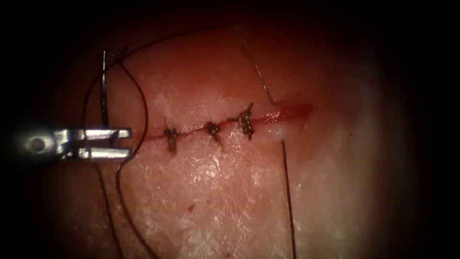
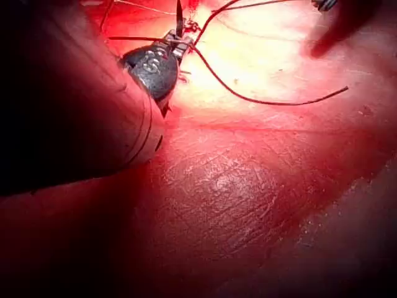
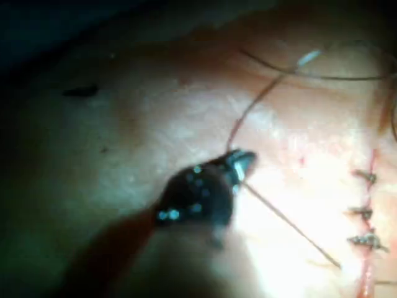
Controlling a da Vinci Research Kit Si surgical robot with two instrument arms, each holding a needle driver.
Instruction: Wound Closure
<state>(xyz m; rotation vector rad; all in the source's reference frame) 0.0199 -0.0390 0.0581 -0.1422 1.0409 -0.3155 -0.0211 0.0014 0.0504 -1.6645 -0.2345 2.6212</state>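
Nearest in the endoscope view, dark thread (image 1: 289, 201) is seen running down the tissue (image 1: 225, 192) from the cut (image 1: 282, 114). Three tied stitches (image 1: 212, 129) are seen along the cut. At the left of the cut, the left tool (image 1: 122, 143) is held with its fingers parted, with nothing seen clamped. Beyond it the needle (image 1: 103, 86) is seen upright, outside the tissue. In the right wrist view, thread is gripped by the closed fingers of the right tool (image 3: 244, 162).
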